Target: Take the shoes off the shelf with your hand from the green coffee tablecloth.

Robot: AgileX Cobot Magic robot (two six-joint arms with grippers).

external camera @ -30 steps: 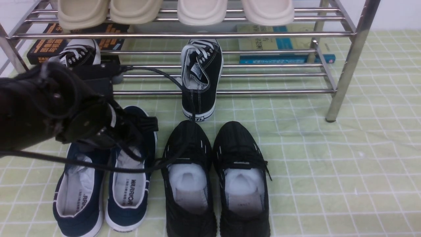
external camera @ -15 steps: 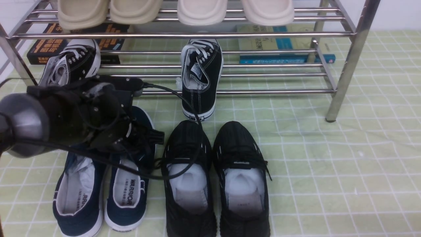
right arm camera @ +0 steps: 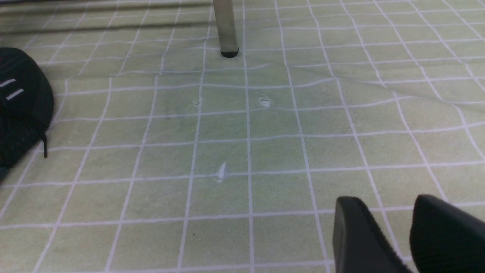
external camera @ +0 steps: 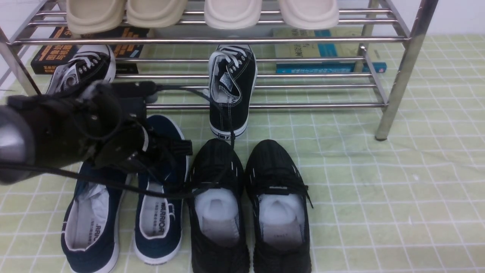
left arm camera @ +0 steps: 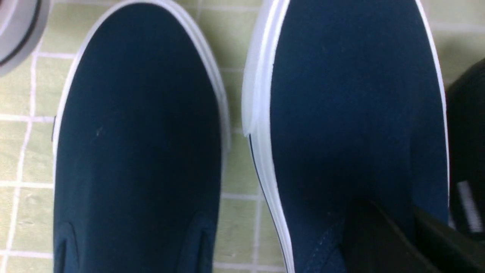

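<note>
Ahead of you in the front view, the navy-blue canvas slip-on shoes point(external camera: 89, 227) stand side by side on the pale green gridded tablecloth point(external camera: 379, 197), in front of the chrome-steel tube shelf point(external camera: 303, 40), toes toward it and heels toward you. Your left gripper point(external camera: 166, 159) reaches in from the left, pitched down onto the shoe just beside the black mesh sneakers point(external camera: 216, 227). From the left wrist, the jaws look nearly closed, pinching the edge of that shoe's upper, whose long axis runs straight ahead of them. From the right wrist, your right gripper point(right arm camera: 407, 227) hangs well apart over the cloth, fingers partly open, holding nothing; the left arm is plainly nearer.
</note>
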